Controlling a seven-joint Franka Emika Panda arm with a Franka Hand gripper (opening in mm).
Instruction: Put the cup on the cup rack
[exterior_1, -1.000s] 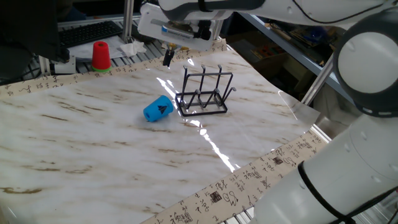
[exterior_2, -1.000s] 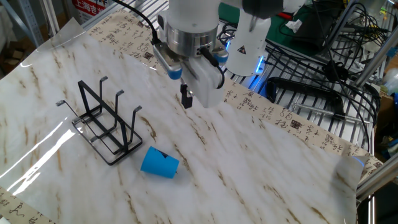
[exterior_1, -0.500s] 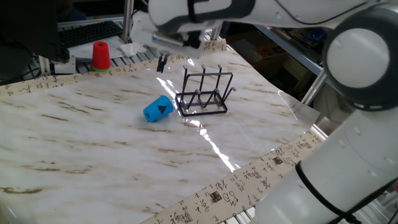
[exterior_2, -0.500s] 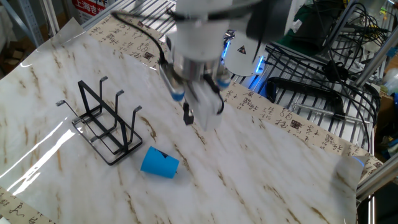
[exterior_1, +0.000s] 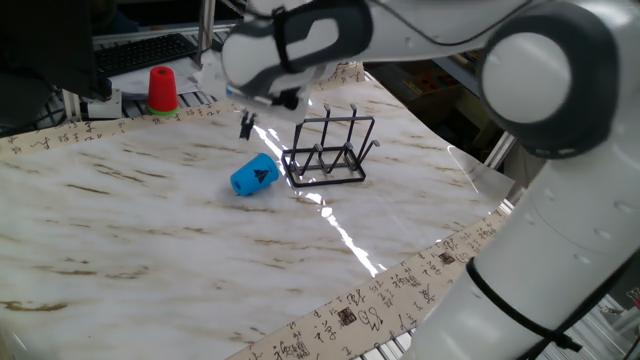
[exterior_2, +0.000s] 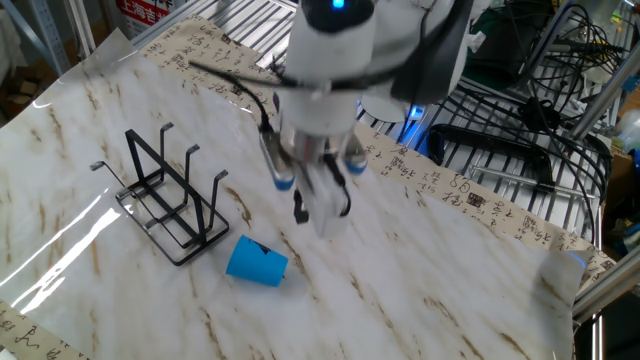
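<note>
End effector (exterior_2: 299, 211) is hanging above your bench (exterior_1: 150, 260), its jaws shut; it is holding nothing. Cup (exterior_1: 254, 175) is lying on its side just below it, with the cup rack (exterior_1: 328, 150) standing just beyond.

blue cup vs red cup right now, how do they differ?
Colour: the blue cup is bright blue; the red cup is red.
Pose: the blue cup lies on its side; the red cup stands with its narrow end up.
Place: the blue cup is on the marble tabletop just beside the cup rack; the red cup sits at the far edge, well away from it.
Shared: both are small and tapered, and the gripper holds neither.
</note>
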